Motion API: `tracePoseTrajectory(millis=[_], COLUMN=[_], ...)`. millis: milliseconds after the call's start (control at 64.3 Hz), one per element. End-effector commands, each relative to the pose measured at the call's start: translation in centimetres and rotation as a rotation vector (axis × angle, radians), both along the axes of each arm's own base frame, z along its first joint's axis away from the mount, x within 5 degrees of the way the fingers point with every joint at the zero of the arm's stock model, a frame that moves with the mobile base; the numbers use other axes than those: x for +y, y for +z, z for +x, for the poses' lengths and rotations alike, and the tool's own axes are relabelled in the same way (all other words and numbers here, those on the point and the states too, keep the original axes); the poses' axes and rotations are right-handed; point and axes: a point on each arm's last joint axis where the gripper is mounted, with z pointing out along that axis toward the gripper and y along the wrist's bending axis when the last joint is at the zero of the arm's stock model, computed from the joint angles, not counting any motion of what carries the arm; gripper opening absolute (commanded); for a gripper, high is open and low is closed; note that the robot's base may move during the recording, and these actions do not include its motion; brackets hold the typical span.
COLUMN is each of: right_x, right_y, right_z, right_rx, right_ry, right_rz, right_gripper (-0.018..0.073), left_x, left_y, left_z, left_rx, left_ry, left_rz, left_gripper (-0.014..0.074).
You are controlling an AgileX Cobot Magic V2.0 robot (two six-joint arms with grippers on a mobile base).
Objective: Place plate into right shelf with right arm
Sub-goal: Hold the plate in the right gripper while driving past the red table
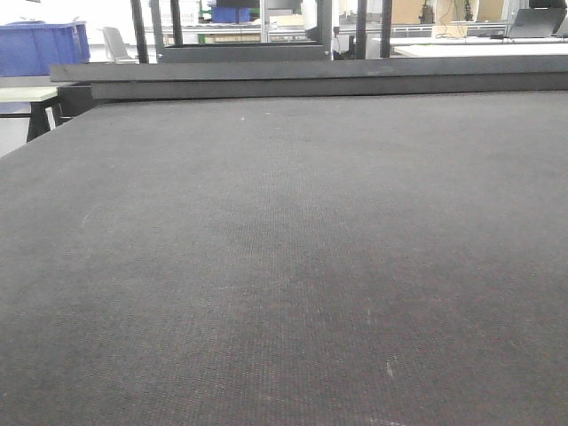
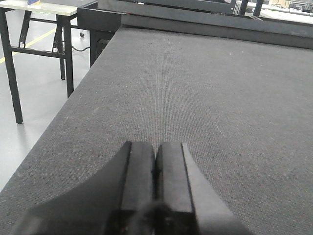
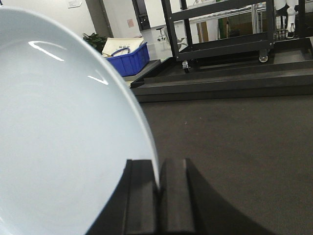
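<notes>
While the right end effector (image 3: 159, 169) is closed down to a thin slot, it has the plate (image 3: 63, 137) by its edge: the white rim runs straight in between the two black fingers (image 3: 142, 196), which press on it from either side. Seen from that wrist, the plate fills the whole left half of the view, glossy and plain, with a couple of bright streaks of light across its face. It is off the table (image 1: 284, 266), carried in that grip above the dark grey woven surface.

Beyond the plate's edge, further back in the room, a blue bin (image 3: 128, 58) holds something pale with a loop handle, a leafy plant (image 3: 93, 39) stands behind it, and a black rack (image 3: 220, 29) on small wheels sits on a raised dark step at the far edge.

Over on the other side, the left end effector (image 2: 155, 156) has its two fingers pressed flat together with nothing between them, hanging low over the table near its left edge. A side table (image 2: 44, 7) with black legs stands on the pale floor past that edge.

From the front view the table stretches away bare and dark, with a blue crate (image 1: 40, 49) off at the far left.
</notes>
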Motion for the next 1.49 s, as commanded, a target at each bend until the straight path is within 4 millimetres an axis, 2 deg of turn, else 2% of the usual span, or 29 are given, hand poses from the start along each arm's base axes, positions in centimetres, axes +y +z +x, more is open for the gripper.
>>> tracePoseTrajectory(millis=[0,1477], right_x=[-0.13,-0.11], right_y=[1.62,1.60], right_z=[-0.17,-0.13], right_rx=[-0.114,-0.111], right_ry=[-0.008,-0.008], right_rz=[0.040,0.038], right_gripper=[0.0070,0.0070], left_x=[-0.02,-0.02], left_y=[0.51,0.51], left_z=[0.01,0.01], left_rx=[-0.084,-0.084], left_ry=[-0.002,-0.002], left_rz=[-0.011,-0.011], left_gripper=[-0.0047,-0.0047])
